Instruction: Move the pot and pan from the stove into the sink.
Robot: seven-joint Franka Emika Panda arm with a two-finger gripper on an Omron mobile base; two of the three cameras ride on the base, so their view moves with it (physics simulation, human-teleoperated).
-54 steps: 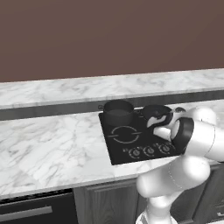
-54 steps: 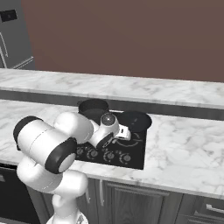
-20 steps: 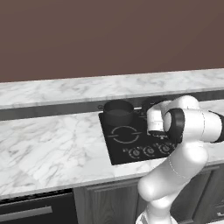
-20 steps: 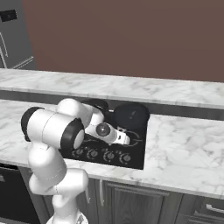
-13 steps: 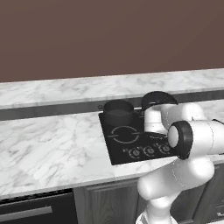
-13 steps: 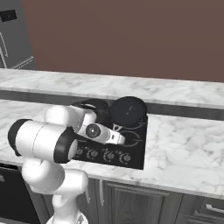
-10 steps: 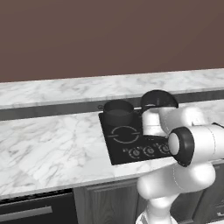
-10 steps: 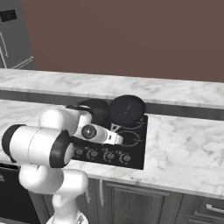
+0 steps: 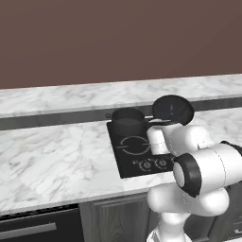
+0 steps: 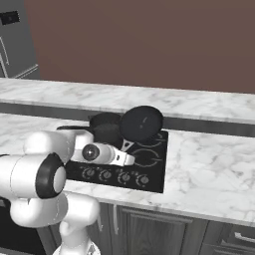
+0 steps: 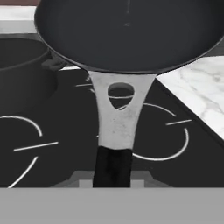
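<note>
The black shallow pan (image 9: 172,108) hangs tilted above the right side of the stove (image 9: 124,163), its face turned up and toward the front. My gripper (image 10: 126,147) is shut on the pan's short handle (image 11: 118,127), seen close in the hand view below the pan (image 11: 127,30). The dark grey pot (image 9: 127,122) stands on the stove's back left burner, just left of the pan (image 10: 142,123) and apart from it. In the right base view the pot (image 10: 105,127) is partly behind my arm. The sink is out of view.
Marble counter (image 9: 52,156) stretches to the left of the stove, and more counter (image 10: 209,169) lies to its right. A raised marble ledge (image 9: 71,99) runs along the back. A row of knobs (image 10: 114,176) lines the stove's front edge. A fridge (image 10: 17,40) stands far left.
The pan has come up off the right burner, held by its handle, and now tilts in the air. My arm has swung and folded closer to the stove front. The pot has stayed put.
</note>
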